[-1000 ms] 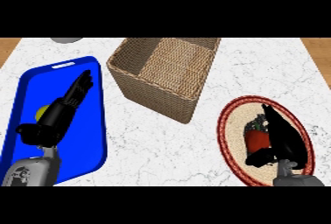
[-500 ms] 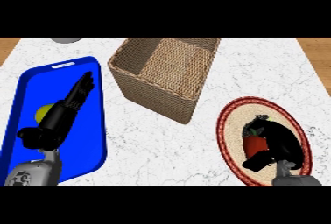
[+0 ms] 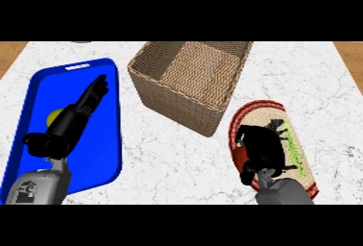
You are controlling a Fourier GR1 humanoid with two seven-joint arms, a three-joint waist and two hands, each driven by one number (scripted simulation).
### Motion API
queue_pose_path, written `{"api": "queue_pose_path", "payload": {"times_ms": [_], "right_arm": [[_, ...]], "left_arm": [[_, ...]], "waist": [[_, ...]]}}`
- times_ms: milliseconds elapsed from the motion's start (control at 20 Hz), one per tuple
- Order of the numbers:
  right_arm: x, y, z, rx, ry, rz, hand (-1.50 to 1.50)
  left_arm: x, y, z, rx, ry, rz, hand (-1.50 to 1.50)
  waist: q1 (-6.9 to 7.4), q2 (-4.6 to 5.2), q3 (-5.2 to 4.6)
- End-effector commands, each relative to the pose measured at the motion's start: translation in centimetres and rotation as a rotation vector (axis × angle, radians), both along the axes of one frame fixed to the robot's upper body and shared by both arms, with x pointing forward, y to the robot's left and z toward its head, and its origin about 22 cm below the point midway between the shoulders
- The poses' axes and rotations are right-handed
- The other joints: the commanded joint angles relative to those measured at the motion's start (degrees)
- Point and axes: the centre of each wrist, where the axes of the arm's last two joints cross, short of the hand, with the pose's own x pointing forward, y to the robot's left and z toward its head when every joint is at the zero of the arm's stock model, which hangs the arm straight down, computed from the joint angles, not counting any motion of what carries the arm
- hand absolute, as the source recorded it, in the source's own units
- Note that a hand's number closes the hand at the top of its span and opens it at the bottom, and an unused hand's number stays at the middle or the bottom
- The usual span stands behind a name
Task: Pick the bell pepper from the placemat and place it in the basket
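Right hand [image 3: 264, 146]: laid over the oval placemat [image 3: 301, 158] at the counter's near right; the fingers are curled down around the bell pepper [image 3: 242, 154], of which only a red sliver shows at the hand's left side.
Change: half a second ago the pepper showed plainly red between the fingers; now it is almost wholly covered, so the hand has been closed round it.
Bell pepper: on the placemat's left part, not yet raised as far as can be judged.
Meaning for the task: the grasp is judged made; the lift and carry are left.
Basket [image 3: 190, 81]: wicker, at the counter's far middle, up and left of the placemat.
Left hand [image 3: 74, 117]: fingers straight, resting over the blue tray [image 3: 106, 158] at the left edge.
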Motion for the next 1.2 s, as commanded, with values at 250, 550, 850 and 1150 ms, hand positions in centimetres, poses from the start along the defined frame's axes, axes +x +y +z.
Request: {"api": "queue_pose_path", "payload": {"times_ms": [250,550,850,1150], "right_arm": [[-0.4,11.9,2.5,-0.012,-0.125,0.096,1.50],[-0.9,14.3,6.0,0.239,-0.236,0.056,1.50],[-1.5,16.1,10.1,0.498,-0.511,0.068,1.50],[-1.6,18.0,13.5,0.607,-0.665,0.050,1.50]], "left_arm": [[1.2,-3.0,0.9,0.004,-0.033,-0.116,0.00],[1.8,-2.9,1.4,0.013,-0.021,-0.131,0.00],[1.8,-3.2,0.8,0.005,0.001,-0.120,0.00],[2.4,-2.7,0.8,0.007,0.001,-0.087,0.00]], "waist": [[6.44,1.76,1.17],[7.26,1.54,1.29],[6.86,0.65,1.20],[4.83,0.30,0.96]]}}
